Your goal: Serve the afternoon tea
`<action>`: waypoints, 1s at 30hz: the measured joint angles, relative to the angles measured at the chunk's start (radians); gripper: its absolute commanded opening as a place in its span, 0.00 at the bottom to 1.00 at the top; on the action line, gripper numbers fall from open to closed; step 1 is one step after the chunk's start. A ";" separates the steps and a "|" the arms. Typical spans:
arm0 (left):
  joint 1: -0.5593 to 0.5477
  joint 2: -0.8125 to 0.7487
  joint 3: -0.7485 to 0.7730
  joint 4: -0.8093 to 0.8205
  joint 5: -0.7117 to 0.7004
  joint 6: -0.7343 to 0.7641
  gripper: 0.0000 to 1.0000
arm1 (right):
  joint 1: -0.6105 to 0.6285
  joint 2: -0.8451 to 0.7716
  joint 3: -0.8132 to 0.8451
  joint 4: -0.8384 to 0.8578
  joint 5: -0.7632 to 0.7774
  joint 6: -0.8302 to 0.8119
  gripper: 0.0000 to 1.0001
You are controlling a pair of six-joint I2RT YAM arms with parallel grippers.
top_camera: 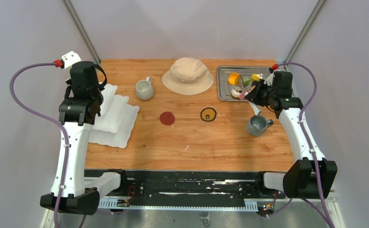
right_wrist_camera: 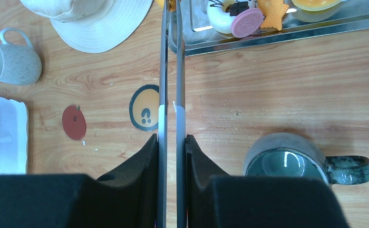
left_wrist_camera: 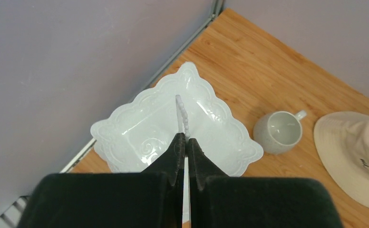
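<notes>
While the toy pastries lie in the metal tray (top_camera: pixel 223 92) at the far right of the worktop (top_camera: pixel 197 142), we have a hold with each arm. Our left gripper (left_wrist_camera: pixel 183 141) hangs over the white three-tier stand (left_wrist_camera: pixel 149 128) at the left edge. Its jaws are pinched shut on the thin beaded handle (left_wrist_camera: pixel 181 111) that rises from the top tier, and we judge this grip serves to steady or shift the stand. Our right gripper (right_wrist_camera: pixel 172 142) has its jaws clamped on the long metal tongs (right_wrist_camera: pixel 162 71), pressing the two blades almost together. The tongs run out among the pastries in the tray, and we cannot tell whether their tips grip anything. They give us reach and a finer pinch for small pieces such as the pink cookie (right_wrist_camera: pixel 247 22), the white doughnut (right_wrist_camera: pixel 218 14) and the orange fish biscuit (right_wrist_camera: pixel 273 10). The grey mug (right_wrist_camera: pixel 285 161) stands upright just beside the right arm, and the white mug (left_wrist_camera: pixel 278 132) sits between the stand and the bucket hat (top_camera: pixel 188 76). A red coaster (top_camera: pixel 167 118) and a yellow coaster (top_camera: pixel 208 114) lie bare mid-worktop, likely meant for the mugs. No pastry sits on the tiers we can see, so we judge the serving barely begun.
</notes>
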 measured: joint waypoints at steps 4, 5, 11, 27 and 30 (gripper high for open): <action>0.001 -0.035 -0.024 0.003 0.071 -0.061 0.00 | 0.000 0.000 0.000 0.000 0.000 0.000 0.01; 0.001 -0.044 -0.031 0.005 0.089 -0.079 0.00 | 0.000 0.000 0.000 0.000 -0.001 0.000 0.01; 0.000 -0.080 -0.053 0.011 0.175 -0.179 0.00 | 0.000 0.000 -0.011 0.006 -0.008 0.000 0.01; -0.090 -0.120 -0.092 0.037 0.240 -0.349 0.00 | 0.000 0.000 -0.013 0.007 -0.024 0.001 0.01; -0.098 -0.118 -0.092 0.047 0.257 -0.366 0.00 | 0.000 0.000 -0.013 0.007 -0.026 0.001 0.01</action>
